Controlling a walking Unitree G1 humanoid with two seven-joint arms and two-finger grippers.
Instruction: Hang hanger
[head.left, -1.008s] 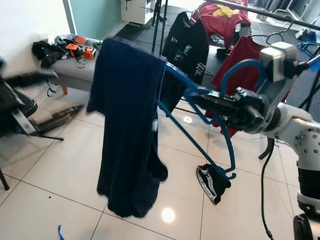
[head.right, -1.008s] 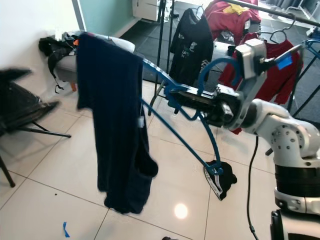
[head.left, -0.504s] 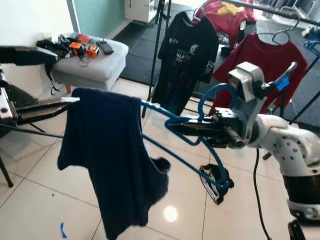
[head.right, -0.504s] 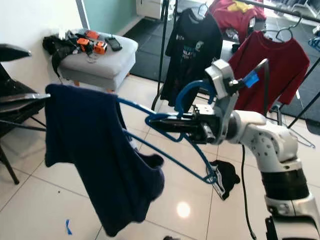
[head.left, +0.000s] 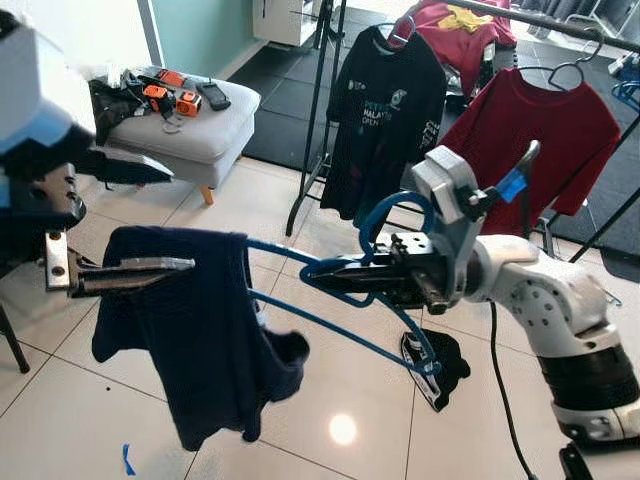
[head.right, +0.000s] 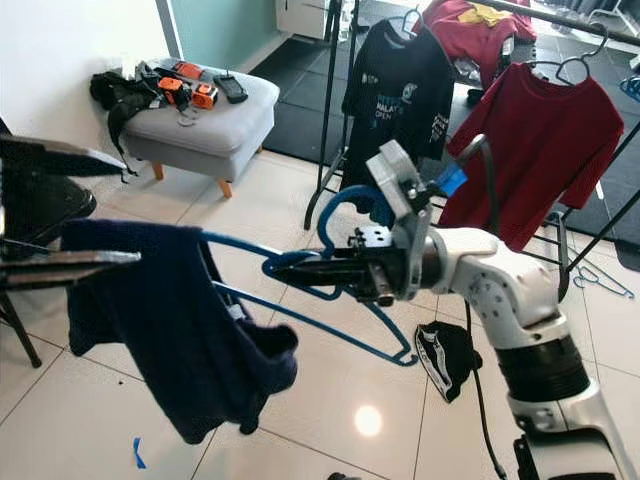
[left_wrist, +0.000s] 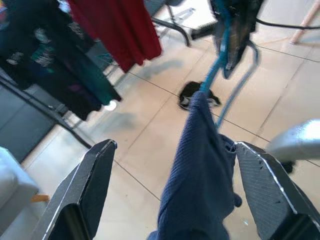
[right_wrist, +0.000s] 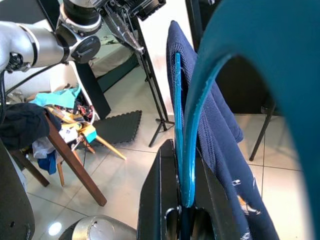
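A blue plastic hanger (head.left: 283, 249) carries a navy shirt (head.left: 200, 340) that droops off its left half. My right gripper (head.left: 335, 272) is shut on the hanger's neck just below the hook, holding it out level in front of me. In the right wrist view the blue hanger (right_wrist: 186, 165) runs between the two black fingers (right_wrist: 152, 200). My left gripper (head.left: 182, 221) is open at the shirt's outer shoulder, one finger above the cloth and one beside it. From the left wrist, the navy shirt (left_wrist: 200, 175) lies between the spread fingers (left_wrist: 85, 190).
A clothes rack behind holds a black T-shirt (head.left: 385, 120) and a red shirt (head.left: 540, 130) on hangers. A grey ottoman (head.left: 190, 130) with small items stands at the back left. A dark garment (head.left: 435, 365) lies on the tiled floor.
The hanger and shirt have swung lower and more level. My left gripper has come in from the left, and its open fingers now flank the shirt's shoulder. The camera has shifted too.
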